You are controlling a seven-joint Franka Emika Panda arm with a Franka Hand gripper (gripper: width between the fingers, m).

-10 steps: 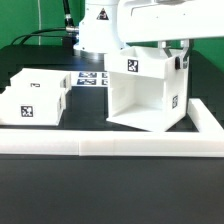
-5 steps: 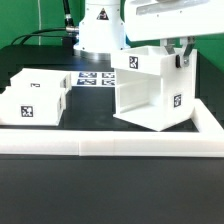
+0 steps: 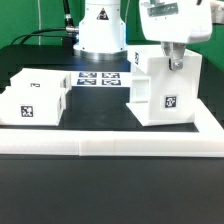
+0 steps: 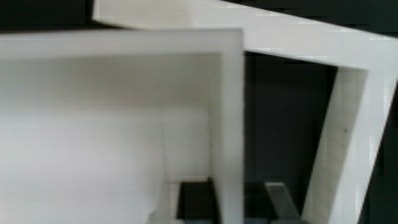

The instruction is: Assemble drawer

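Note:
The drawer's large white housing (image 3: 160,90) stands at the exterior view's right, with one tag on its front face. My gripper (image 3: 172,60) comes down from above and is shut on the housing's upper wall. In the wrist view the housing's thin wall (image 4: 228,120) runs between my fingers, and my gripper (image 4: 237,205) clamps it; one finger (image 4: 278,205) shows grey beside the wall. Two smaller white trays (image 3: 35,95) with tags sit together at the exterior view's left, apart from the housing.
The marker board (image 3: 98,77) lies flat behind the parts, in front of the robot base (image 3: 100,30). A long low white border wall (image 3: 110,148) runs along the front and turns back at the right, close to the housing.
The housing has turned in my grip and shifted toward the exterior view's right. Its open side no longer faces the camera. The trays have not moved.

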